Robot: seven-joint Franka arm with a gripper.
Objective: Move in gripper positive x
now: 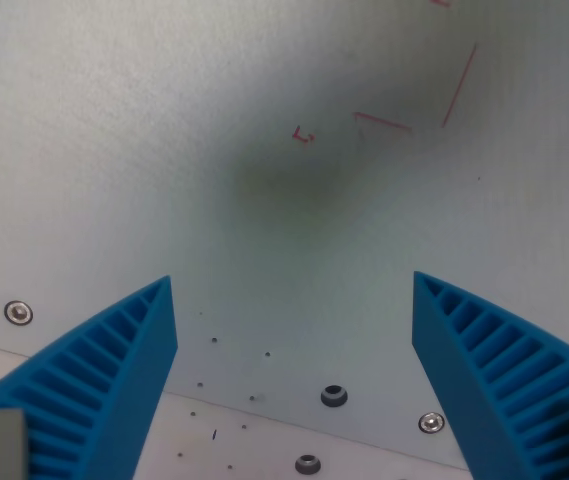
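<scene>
My gripper (294, 285) hangs open over a pale grey-white table surface (164, 150). Its two blue ribbed fingers (114, 370) rise from the bottom corners of the wrist view, one at the left and one at the right, with a wide gap and nothing between them. A soft dark shadow lies on the surface ahead of the fingers, near the middle of the view.
Thin red pen marks (404, 110) are drawn on the surface toward the upper right. Screws (18, 313) and small bolt holes (334, 395) dot the plate near its edge seam at the bottom.
</scene>
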